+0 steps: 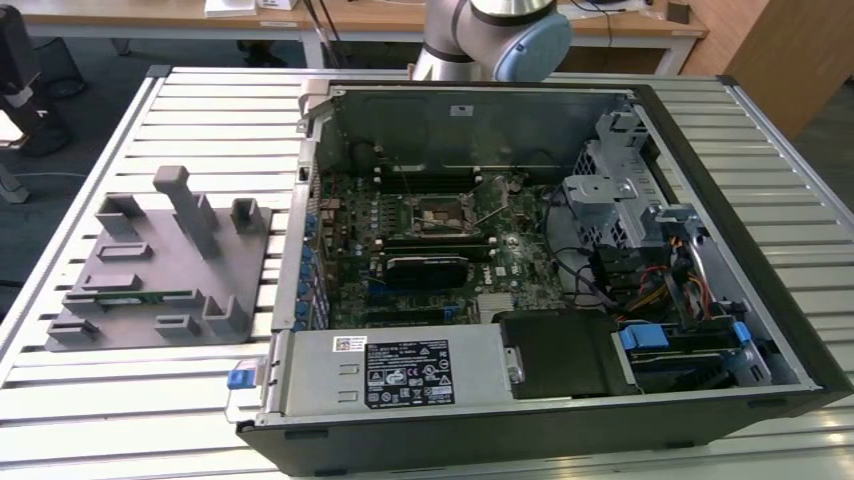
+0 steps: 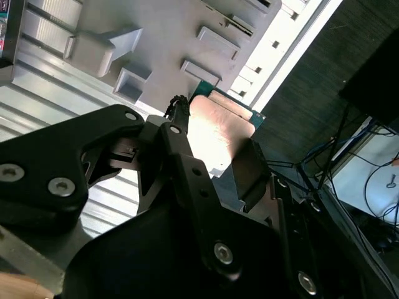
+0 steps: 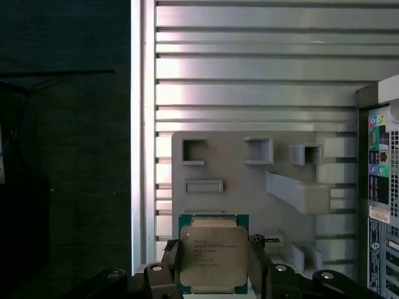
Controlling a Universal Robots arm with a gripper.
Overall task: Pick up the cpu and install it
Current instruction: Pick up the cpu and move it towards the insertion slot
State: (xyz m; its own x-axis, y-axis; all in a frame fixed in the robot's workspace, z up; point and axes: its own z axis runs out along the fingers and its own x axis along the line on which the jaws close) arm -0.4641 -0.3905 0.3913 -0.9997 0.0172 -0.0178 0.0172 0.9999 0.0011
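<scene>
The cpu [image 3: 213, 252] is a flat square chip with a silvery top and a green rim. My gripper [image 3: 213, 277] is shut on it, one black finger [image 3: 169, 269] on each side edge. In the second wrist view the cpu [image 2: 219, 128] sits between the same fingers [image 2: 181, 140] of my gripper [image 2: 215, 149], with the grey holder block [image 2: 162, 31] behind it. In the exterior view the open computer case [image 1: 787, 330] lies on the slatted table, and its bare processor socket [image 1: 447, 213] shows in the middle of the motherboard.
The grey holder block [image 1: 200, 275] with raised pegs and pockets lies at the exterior view's left of the case and carries a green memory stick [image 1: 134, 296]. The arm's base [image 1: 487, 35] stands behind the case. A power supply [image 1: 387, 372] and drive cage [image 1: 694, 345] fill the near side.
</scene>
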